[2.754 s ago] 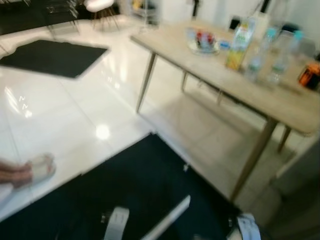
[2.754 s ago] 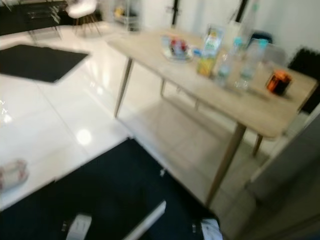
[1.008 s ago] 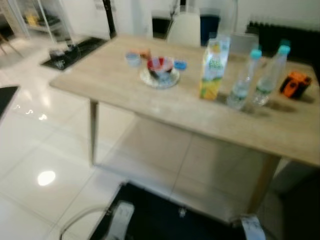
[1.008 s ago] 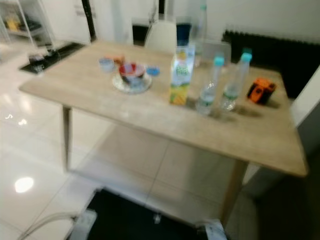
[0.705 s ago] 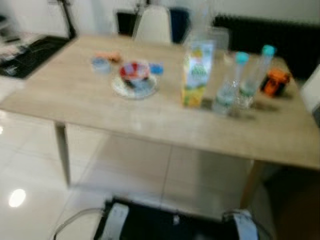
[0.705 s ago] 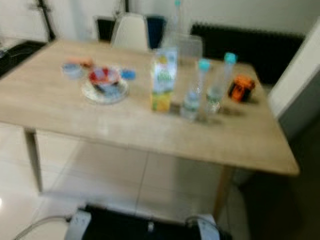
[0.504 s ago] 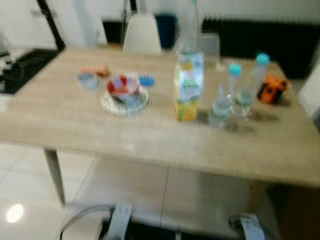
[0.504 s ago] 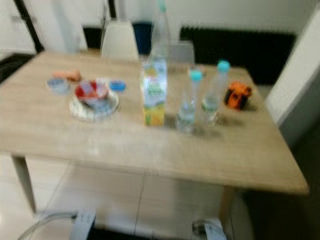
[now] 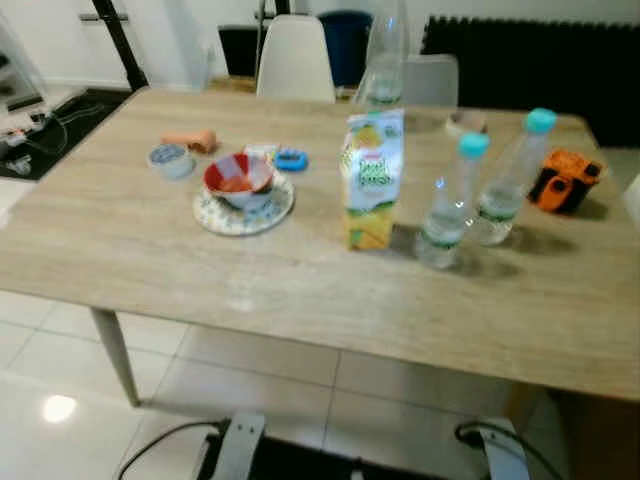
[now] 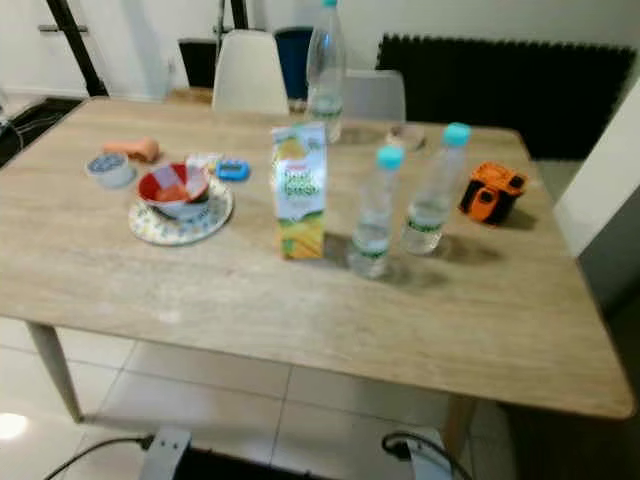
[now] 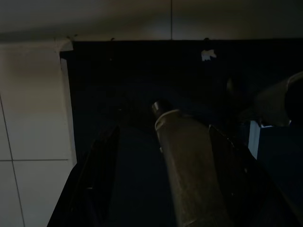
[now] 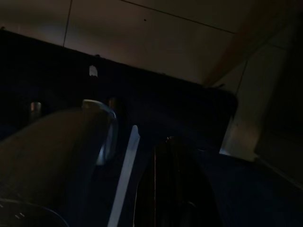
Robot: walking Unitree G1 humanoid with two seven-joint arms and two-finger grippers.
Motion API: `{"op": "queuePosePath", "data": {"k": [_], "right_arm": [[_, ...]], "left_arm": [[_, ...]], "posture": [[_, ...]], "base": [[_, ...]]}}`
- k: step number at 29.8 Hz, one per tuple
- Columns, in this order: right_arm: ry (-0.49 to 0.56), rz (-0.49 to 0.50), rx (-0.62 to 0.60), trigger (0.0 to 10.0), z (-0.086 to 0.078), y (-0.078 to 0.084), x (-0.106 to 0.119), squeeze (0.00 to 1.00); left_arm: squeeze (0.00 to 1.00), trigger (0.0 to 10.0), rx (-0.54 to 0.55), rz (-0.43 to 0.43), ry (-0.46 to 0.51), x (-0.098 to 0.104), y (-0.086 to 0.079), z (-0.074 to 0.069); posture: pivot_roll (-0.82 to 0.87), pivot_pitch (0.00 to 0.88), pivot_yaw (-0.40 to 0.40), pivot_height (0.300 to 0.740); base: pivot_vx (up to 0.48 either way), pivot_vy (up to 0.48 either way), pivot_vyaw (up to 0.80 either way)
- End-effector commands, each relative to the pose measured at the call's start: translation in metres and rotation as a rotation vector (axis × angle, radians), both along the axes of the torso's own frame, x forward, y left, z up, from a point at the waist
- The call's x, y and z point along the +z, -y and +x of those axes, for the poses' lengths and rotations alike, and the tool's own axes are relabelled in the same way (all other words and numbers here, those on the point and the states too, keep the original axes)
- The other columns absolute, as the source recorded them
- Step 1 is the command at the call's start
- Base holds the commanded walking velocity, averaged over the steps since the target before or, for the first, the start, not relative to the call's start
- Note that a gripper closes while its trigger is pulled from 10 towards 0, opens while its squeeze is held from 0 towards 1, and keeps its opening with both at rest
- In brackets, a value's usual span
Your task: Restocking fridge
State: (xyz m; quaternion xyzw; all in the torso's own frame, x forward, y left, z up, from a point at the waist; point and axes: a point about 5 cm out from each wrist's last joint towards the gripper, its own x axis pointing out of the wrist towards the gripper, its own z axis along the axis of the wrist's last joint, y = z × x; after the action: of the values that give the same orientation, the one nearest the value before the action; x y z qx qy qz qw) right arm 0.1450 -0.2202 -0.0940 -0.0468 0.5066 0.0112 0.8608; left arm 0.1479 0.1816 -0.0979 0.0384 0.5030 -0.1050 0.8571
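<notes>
A juice carton (image 10: 300,188) with a green-and-yellow label, its writing too blurred to read, stands near the middle of the wooden table (image 10: 250,300), with two clear teal-capped water bottles (image 10: 373,213) (image 10: 433,190) just beside it and a taller clear bottle (image 10: 325,72) behind. To its left a red bowl (image 10: 175,190) sits on a patterned plate (image 10: 150,228), its contents unclear, and an orange-and-black object (image 10: 492,193) lies to the right. The left gripper (image 11: 163,156) hangs with its fingers spread wide over a dark mat and pale floor tiles; whether the right gripper (image 12: 173,184) is spread or closed I cannot tell.

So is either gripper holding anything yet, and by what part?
Nothing is held. The juice carton and water bottles stand untouched on the table; both arms hang low.
</notes>
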Motion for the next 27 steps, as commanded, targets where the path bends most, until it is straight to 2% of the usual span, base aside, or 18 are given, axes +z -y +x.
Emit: {"op": "queuePosePath", "data": {"k": [1, 6, 7, 8, 11, 14, 16, 18, 20, 24, 25, 26, 27], "right_arm": [[-0.010, 0.020, 0.007, 10.0, -0.004, -0.006, -0.003, 0.00], [0.017, 0.062, 0.077, 10.0, -0.001, -0.012, -0.001, 0.00], [0.051, 0.149, 0.179, 10.0, 0.005, -0.025, 0.001, 0.00], [0.051, 0.149, 0.179, 10.0, 0.005, -0.025, 0.001, 0.00], [0.095, 0.334, 0.311, 10.0, 0.014, -0.040, 0.009, 0.00], [0.104, 0.378, 0.341, 10.0, 0.017, -0.042, 0.011, 0.00], [0.124, 0.540, 0.452, 10.0, 0.026, -0.048, 0.022, 0.00], [0.135, 0.680, 0.632, 10.0, 0.032, -0.053, 0.035, 0.00], [0.135, 0.680, 0.632, 10.0, 0.032, -0.053, 0.035, 0.00], [0.148, 0.844, 0.984, 10.0, 0.043, -0.064, 0.063, 0.00], [0.148, 0.844, 0.984, 10.0, 0.043, -0.064, 0.063, 0.00], [0.153, 0.887, 1.111, 10.0, 0.043, -0.071, 0.076, 0.01], [0.153, 0.887, 1.111, 10.0, 0.043, -0.071, 0.076, 0.01]], "left_arm": [[0.00, 10.0, 0.018, 0.007, -0.025, -0.003, -0.004, -0.009], [0.00, 10.0, 0.025, 0.011, -0.024, -0.003, -0.006, -0.009], [0.00, 10.0, 0.026, 0.015, -0.025, -0.003, -0.007, -0.010], [0.00, 10.0, 0.026, 0.015, -0.025, -0.003, -0.007, -0.010], [0.00, 10.0, 0.029, 0.023, -0.032, -0.004, -0.010, -0.013], [0.00, 10.0, 0.029, 0.025, -0.035, -0.004, -0.010, -0.014], [0.00, 10.0, 0.028, 0.026, -0.037, -0.004, -0.010, -0.015], [0.00, 10.0, 0.027, 0.026, -0.039, -0.004, -0.010, -0.015], [0.00, 10.0, 0.027, 0.026, -0.039, -0.004, -0.010, -0.015], [0.00, 10.0, 0.024, 0.023, -0.041, -0.005, -0.009, -0.016], [0.00, 10.0, 0.024, 0.023, -0.041, -0.005, -0.009, -0.016], [0.00, 10.0, 0.024, 0.022, -0.042, -0.005, -0.008, -0.016], [0.00, 10.0, 0.024, 0.022, -0.042, -0.005, -0.008, -0.016]], "posture": [[-0.01, 0.033, 0.003, 0.740], [-0.01, 0.032, 0.004, 0.740], [-0.01, 0.029, 0.004, 0.740], [-0.01, 0.029, 0.004, 0.740], [-0.01, 0.026, 0.003, 0.740], [-0.01, 0.025, 0.003, 0.740], [-0.01, 0.022, 0.002, 0.740], [-0.02, 0.020, 0.000, 0.740], [-0.02, 0.020, 0.000, 0.740], [-0.02, 0.019, 0.000, 0.740], [-0.02, 0.019, 0.000, 0.740], [-0.02, 0.014, -0.008, 0.740], [-0.02, 0.014, -0.008, 0.740]], "base": [[0.000, 0.000, 0.00], [0.000, 0.000, 0.00], [0.000, 0.000, 0.00], [0.000, 0.000, 0.00], [0.000, 0.000, 0.00], [0.000, 0.000, 0.00], [0.000, 0.000, 0.00], [0.000, 0.000, 0.00], [0.000, 0.000, 0.00], [0.000, 0.000, 0.00], [0.000, 0.000, 0.00], [0.000, 0.000, 0.00], [0.000, 0.000, 0.00]]}}
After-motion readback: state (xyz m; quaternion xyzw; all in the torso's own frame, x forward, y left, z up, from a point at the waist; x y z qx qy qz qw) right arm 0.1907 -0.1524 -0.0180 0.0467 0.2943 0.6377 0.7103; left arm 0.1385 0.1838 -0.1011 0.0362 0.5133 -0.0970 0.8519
